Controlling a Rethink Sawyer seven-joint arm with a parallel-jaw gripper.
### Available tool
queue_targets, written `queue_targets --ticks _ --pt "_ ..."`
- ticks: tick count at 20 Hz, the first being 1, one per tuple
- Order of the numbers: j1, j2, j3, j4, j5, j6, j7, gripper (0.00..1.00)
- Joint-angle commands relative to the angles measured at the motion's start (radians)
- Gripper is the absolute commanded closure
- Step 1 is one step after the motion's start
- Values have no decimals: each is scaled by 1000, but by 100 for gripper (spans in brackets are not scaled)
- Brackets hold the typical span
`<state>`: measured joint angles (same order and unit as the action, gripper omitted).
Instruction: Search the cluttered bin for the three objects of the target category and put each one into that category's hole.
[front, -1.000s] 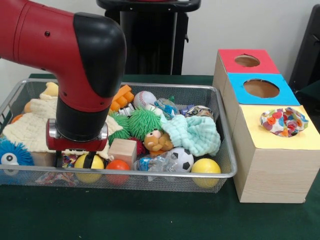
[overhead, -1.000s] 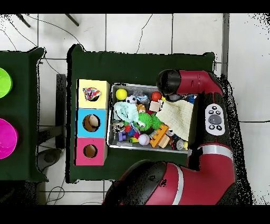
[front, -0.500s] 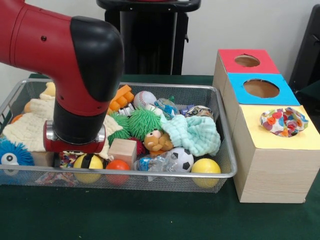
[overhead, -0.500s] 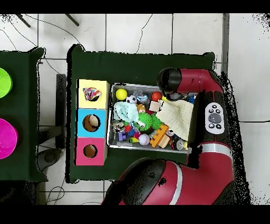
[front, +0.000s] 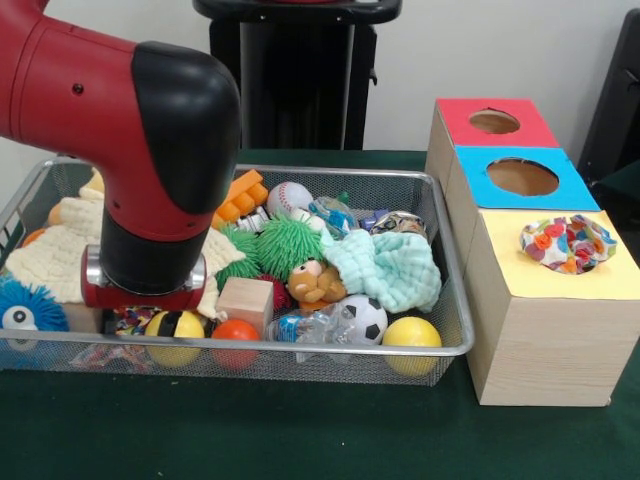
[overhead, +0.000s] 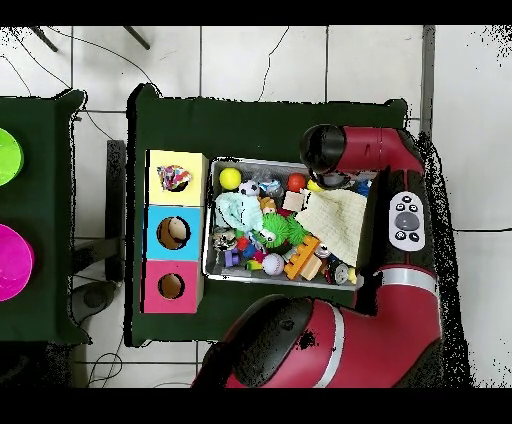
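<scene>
The wire mesh bin is full of toys; it also shows in the overhead view. My gripper is down in the bin's near left corner, under the red and black wrist. A scrap of multicoloured floral cloth shows right below it; I cannot tell whether it is held. Another floral cloth piece lies over the hole in the yellow-topped box and covers most of it; it also shows in the overhead view. In that view the arm's black elbow hides the gripper.
A pale-yellow waffle cloth lies behind the gripper, a mint-green one at the bin's right. Close by are a yellow ball, an orange ball and a wooden cube. The blue-topped box and red-topped box stand behind the yellow one.
The wrist has shifted slightly left in the front view. A black gripper finger still shows in front of the yellow ball.
</scene>
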<state>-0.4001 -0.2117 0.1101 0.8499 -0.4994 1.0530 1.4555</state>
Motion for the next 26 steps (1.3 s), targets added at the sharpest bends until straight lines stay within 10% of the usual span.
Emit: queue_targets --ticks 1,26 --pt "-44 111 -3 -50 -106 -89 -101 0" --pt "-33 142 -31 -88 -138 -177 -18 0"
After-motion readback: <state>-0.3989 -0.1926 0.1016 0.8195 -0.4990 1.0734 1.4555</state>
